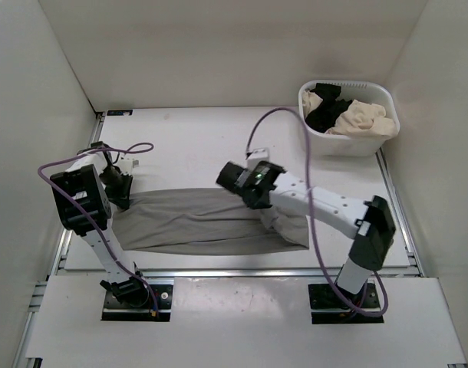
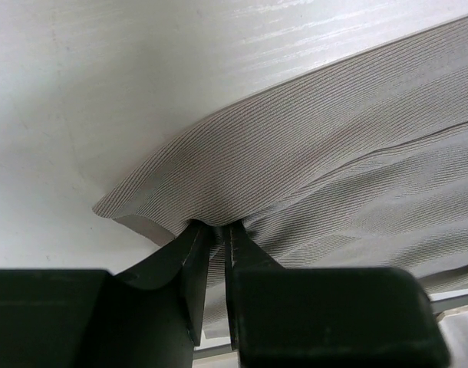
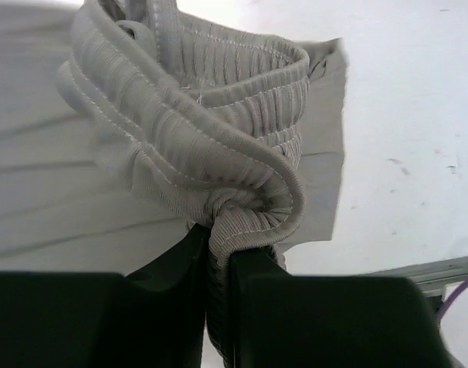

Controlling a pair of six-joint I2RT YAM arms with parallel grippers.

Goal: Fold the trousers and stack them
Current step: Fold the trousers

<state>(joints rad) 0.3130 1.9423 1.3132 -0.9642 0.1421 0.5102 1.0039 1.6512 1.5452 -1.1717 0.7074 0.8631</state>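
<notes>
The grey trousers (image 1: 192,222) lie stretched left to right across the near half of the table. My left gripper (image 1: 120,192) sits at their left end. In the left wrist view its jaws (image 2: 216,226) stand a thin slit apart, pinching a puckered fold near the edge of the trousers (image 2: 334,176). My right gripper (image 1: 253,201) hovers near the right end of the trousers, shut on the ribbed elastic waistband (image 3: 219,138). The band bunches up above its fingertips (image 3: 219,230), and the cloth under the right forearm is doubled over.
A white basket (image 1: 314,134) at the back right holds a cream garment (image 1: 364,119) and a black garment (image 1: 326,111). White walls close in the table on three sides. A metal rail (image 3: 426,272) runs along the table's near edge.
</notes>
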